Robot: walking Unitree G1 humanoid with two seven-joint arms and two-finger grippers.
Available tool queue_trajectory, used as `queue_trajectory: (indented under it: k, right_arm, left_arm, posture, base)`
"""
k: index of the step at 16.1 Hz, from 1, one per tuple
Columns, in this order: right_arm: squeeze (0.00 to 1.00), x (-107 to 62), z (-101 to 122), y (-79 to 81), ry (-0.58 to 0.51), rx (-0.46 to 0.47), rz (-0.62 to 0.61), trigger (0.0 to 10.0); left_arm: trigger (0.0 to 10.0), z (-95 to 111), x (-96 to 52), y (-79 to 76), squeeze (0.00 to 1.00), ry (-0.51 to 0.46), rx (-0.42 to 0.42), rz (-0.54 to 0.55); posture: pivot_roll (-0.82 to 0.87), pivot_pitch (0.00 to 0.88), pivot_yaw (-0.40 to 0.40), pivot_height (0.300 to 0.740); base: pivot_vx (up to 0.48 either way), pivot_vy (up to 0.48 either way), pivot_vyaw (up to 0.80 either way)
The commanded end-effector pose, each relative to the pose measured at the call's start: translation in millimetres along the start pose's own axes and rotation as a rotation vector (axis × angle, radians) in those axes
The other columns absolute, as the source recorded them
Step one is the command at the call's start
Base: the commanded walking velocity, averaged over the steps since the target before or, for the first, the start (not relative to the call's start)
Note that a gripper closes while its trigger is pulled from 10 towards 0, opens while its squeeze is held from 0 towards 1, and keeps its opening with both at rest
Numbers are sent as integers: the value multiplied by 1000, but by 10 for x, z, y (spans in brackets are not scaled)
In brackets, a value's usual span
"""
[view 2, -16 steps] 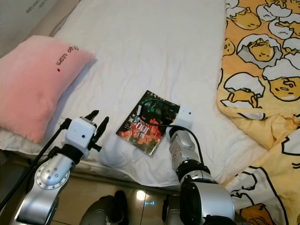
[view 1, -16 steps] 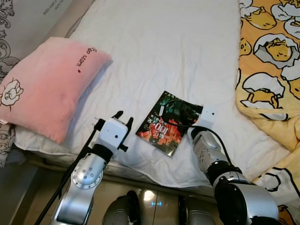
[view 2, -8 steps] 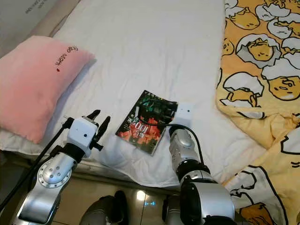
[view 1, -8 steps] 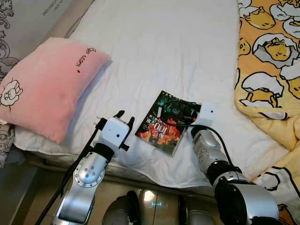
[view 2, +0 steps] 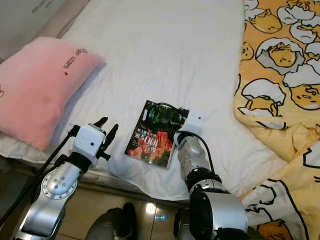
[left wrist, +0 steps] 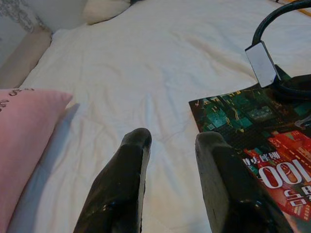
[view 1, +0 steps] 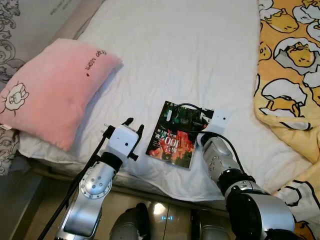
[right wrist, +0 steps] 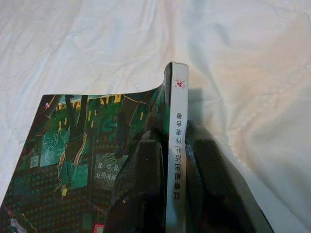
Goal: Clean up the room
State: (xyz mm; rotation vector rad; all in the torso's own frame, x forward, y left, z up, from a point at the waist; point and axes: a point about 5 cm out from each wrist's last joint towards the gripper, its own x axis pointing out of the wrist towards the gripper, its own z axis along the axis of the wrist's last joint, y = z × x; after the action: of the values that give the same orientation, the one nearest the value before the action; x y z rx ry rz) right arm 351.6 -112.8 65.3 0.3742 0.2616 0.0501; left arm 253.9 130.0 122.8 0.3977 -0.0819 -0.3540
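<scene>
**Book pinched by its spine at the bed's edge**

We have one book (view 1: 173,134), a dark paperback with a green and red cover, lying just below the centre of the head views on the white sheet of the bed (view 1: 190,45), close to the near edge. Our right gripper (right wrist: 167,160) grips it by the white spine, one black finger on the cover and one on the sheet side, and that edge curls up off the sheet. Our left gripper (left wrist: 170,160) hovers just to the book's left, fingers parted and holding nothing.

The hold looks thin to us: only the spine edge is pinched, so on lifting the pages could fan open, or the book could pivot and slip out towards the floor. A cable (view 1: 187,106) from the right wrist loops over the cover and might snag.

Around it we count one pink pillow (view 1: 50,90) at the left and one yellow cartoon-print duvet (view 1: 290,60) down the right side.
</scene>
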Motion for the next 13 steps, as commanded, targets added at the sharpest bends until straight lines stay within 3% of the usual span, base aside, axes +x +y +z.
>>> queue_trajectory:
  k: [1, 2, 3, 7, 9, 13]
  right_arm:
    - [659, -27, -107, 26, 38, -35, 13, 0]
    - [0, -24, -98, 30, 34, -41, 13, 0]
    - [0, -22, -93, 33, 32, -43, 13, 0]
    - [0, 4, -44, 13, 38, 87, -14, 0]
    - [0, 59, 140, 91, -31, 98, 4, 0]
    - [0, 55, 537, 104, -245, -17, 4, 0]
  left_arm:
    - [10000, -34, -6, -36, 0, 14, 13, -12]
    - [10000, -33, -1, -39, 0, 13, 13, -12]
    - [10000, -33, 3, -42, 0, 12, 13, -12]
    - [10000, -30, 25, -41, 0, 9, 4, -8]
    - [10000, -97, 110, -1, 0, 68, -127, 55]
    - [10000, -47, 298, 67, 0, 53, -290, 129]
  posture:
    - [17, 241, 65, 740]
    - [17, 242, 64, 740]
    - [17, 242, 63, 740]
    - [14, 242, 59, 740]
    - [-6, 201, 47, 740]
    - [-37, 116, 40, 740]
  base:
    - [0, 0, 0]
    - [0, 0, 0]
    - [0, 0, 0]
    - [0, 0, 0]
    - [0, 0, 0]
    - [0, 0, 0]
